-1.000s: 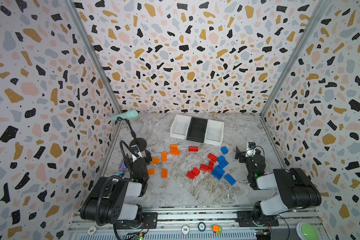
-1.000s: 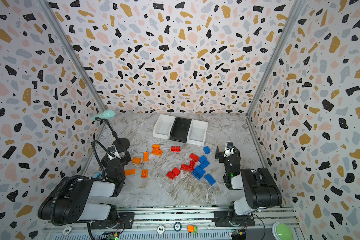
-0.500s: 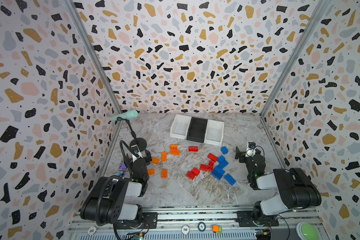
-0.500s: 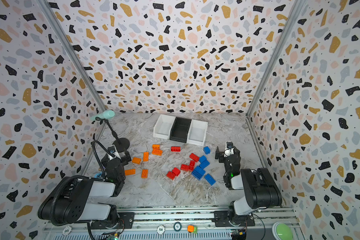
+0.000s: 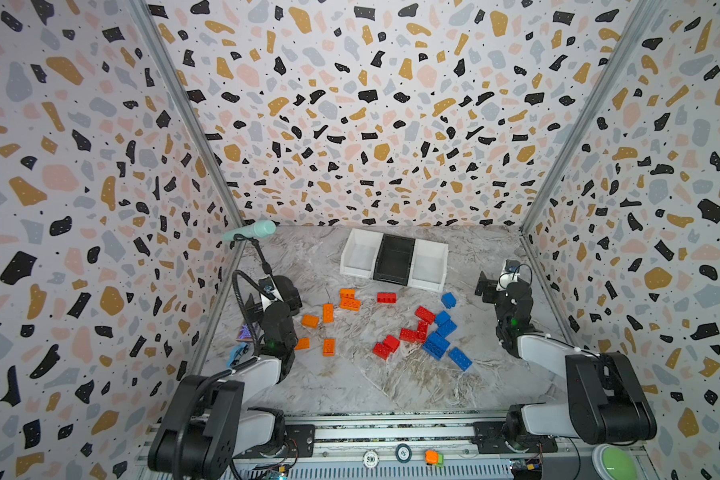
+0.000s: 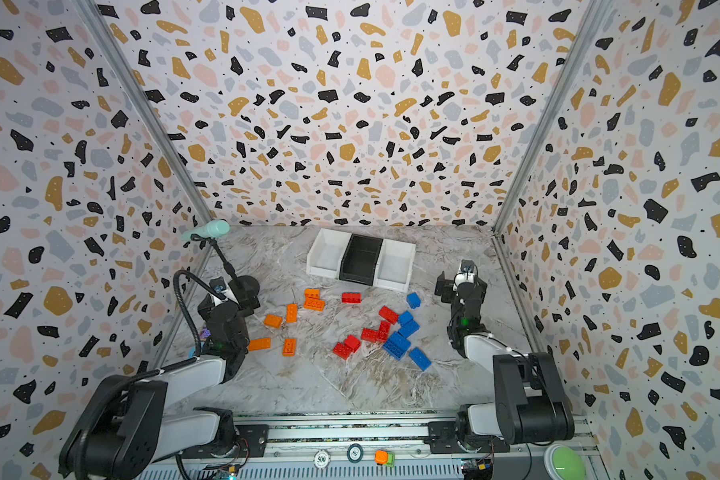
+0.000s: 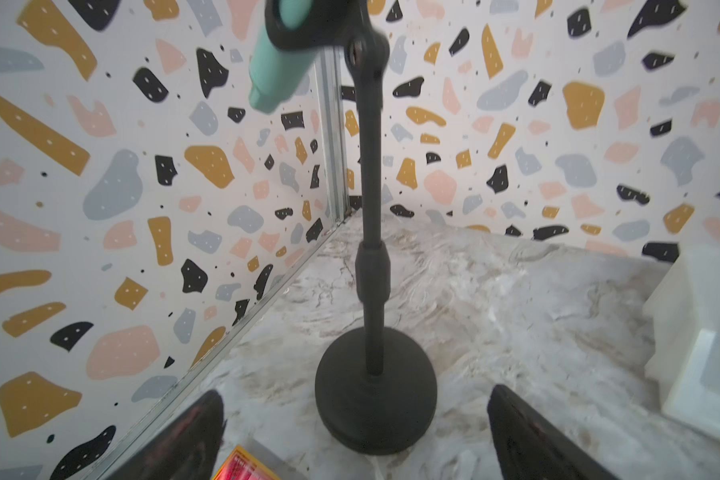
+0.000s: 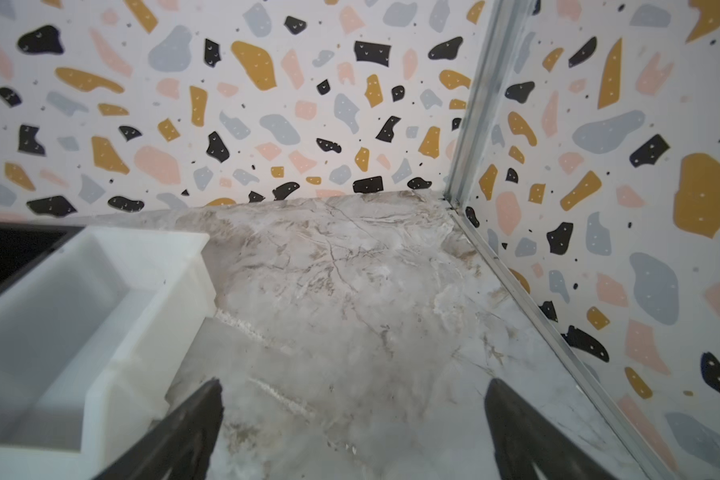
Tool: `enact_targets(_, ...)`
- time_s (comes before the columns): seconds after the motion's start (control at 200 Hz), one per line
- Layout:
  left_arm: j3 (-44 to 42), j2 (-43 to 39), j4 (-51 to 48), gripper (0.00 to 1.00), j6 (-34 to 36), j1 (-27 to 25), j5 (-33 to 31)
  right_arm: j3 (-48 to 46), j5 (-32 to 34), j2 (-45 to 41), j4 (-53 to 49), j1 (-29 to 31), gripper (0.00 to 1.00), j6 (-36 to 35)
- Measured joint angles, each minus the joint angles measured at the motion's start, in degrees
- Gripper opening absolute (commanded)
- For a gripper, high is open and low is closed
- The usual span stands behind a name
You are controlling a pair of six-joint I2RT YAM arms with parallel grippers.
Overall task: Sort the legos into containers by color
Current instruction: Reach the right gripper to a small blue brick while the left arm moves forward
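The legos lie loose on the marble table in both top views: orange legos point(image 5: 328, 312) left of centre, red legos point(image 5: 408, 334) in the middle, blue legos point(image 5: 436, 344) to the right. At the back stand the containers, a white bin point(image 5: 360, 257), a black bin point(image 5: 393, 261) and a second white bin point(image 5: 430, 266), all empty. My left gripper point(image 7: 355, 392) is open near the left wall, left of the orange legos, nothing between its fingers. My right gripper point(image 8: 354, 382) is open near the right wall, beside the white bin point(image 8: 100, 291), holding nothing.
A microphone stand point(image 7: 375, 395) with a teal microphone point(image 5: 250, 232) rises just ahead of the left gripper. A light-blue toy car point(image 5: 235, 353) and a card point(image 7: 242, 465) lie by the left wall. An orange-and-green cube point(image 5: 433, 457) and a green button point(image 5: 614, 461) sit on the front rail.
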Motion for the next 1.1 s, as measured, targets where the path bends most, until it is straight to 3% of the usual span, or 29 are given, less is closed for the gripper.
enact_targets(0.06, 1.8, -3.6, -3.4, 1.00, -1.5, -0.7, 0.0, 5.6, 1.1, -0.2, -8.1, 0.3, 1.00, 3.3)
enact_targets(0.13, 3.1, -7.0, -6.5, 1.00, -2.5, -3.0, -0.2, 10.7, 2.4, -0.1, -17.2, 1.2, 0.94, 6.6)
enact_targets(0.26, 6.0, -11.1, -12.8, 1.00, -3.5, -12.9, -1.0, 15.7, 1.5, 0.1, -32.6, 5.2, 0.86, 11.1)
enact_targets(0.44, 8.6, -13.0, -20.6, 1.00, -3.6, -28.9, 2.2, 15.0, -5.0, 0.0, -41.8, 10.7, 0.81, 10.7)
enact_targets(0.581, 8.4, -14.2, -23.5, 1.00, -5.2, -35.2, 6.6, 13.6, -9.7, 0.1, -43.3, 11.1, 0.78, 9.2)
enact_targets(0.806, 8.1, -14.3, -23.9, 1.00, -6.3, -40.6, 10.1, 14.7, -14.8, 7.0, -43.1, 11.1, 0.74, 6.9)
enact_targets(1.101, 9.9, -7.1, -24.0, 1.00, -4.7, -41.0, 12.2, 18.0, -16.0, 16.3, -43.1, 11.4, 0.72, 4.2)
